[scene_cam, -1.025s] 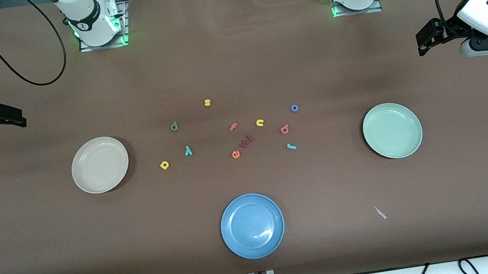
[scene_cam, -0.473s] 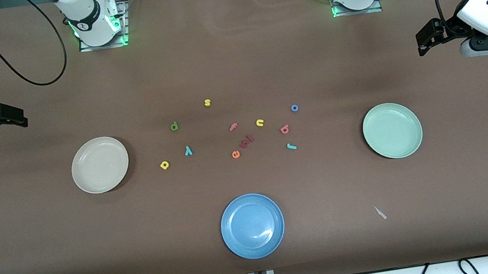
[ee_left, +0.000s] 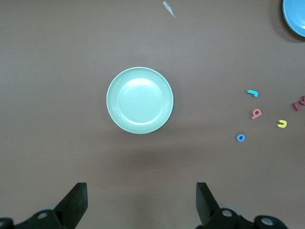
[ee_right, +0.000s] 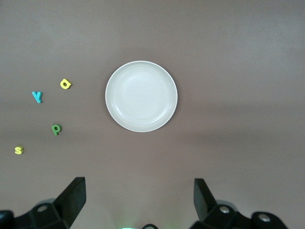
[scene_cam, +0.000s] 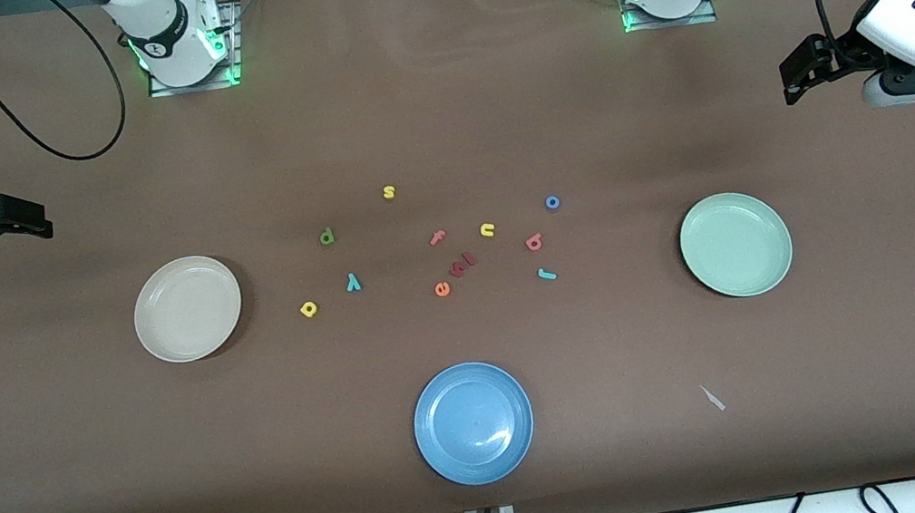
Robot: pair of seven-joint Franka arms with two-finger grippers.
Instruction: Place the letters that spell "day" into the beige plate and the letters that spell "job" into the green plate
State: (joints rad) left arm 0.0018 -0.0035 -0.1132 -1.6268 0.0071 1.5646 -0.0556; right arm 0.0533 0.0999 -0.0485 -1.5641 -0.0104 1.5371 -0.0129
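The beige plate (scene_cam: 188,308) (ee_right: 141,96) lies toward the right arm's end. Beside it are the green d (scene_cam: 327,237) (ee_right: 56,129), yellow a (scene_cam: 308,309) (ee_right: 66,84) and teal y (scene_cam: 352,283) (ee_right: 37,97). The green plate (scene_cam: 736,244) (ee_left: 139,100) lies toward the left arm's end, with the blue o (scene_cam: 553,203) (ee_left: 241,138), pinkish-red b (scene_cam: 534,241) (ee_left: 256,113) and teal j (scene_cam: 547,274) (ee_left: 252,92) beside it. My right gripper (scene_cam: 40,226) (ee_right: 138,188) hovers open and empty at its table end. My left gripper (scene_cam: 789,80) (ee_left: 141,191) hovers open and empty at the other end.
A blue plate (scene_cam: 473,422) sits nearest the front camera. Between the two letter groups lie a yellow s (scene_cam: 389,192), pink f (scene_cam: 437,238), yellow u (scene_cam: 487,230), orange-red e (scene_cam: 442,288) and dark red letters (scene_cam: 463,265). A pale scrap (scene_cam: 712,398) lies on the brown table.
My right arm has crept a touch toward the table's middle. The left arm, plates and letters have not moved.
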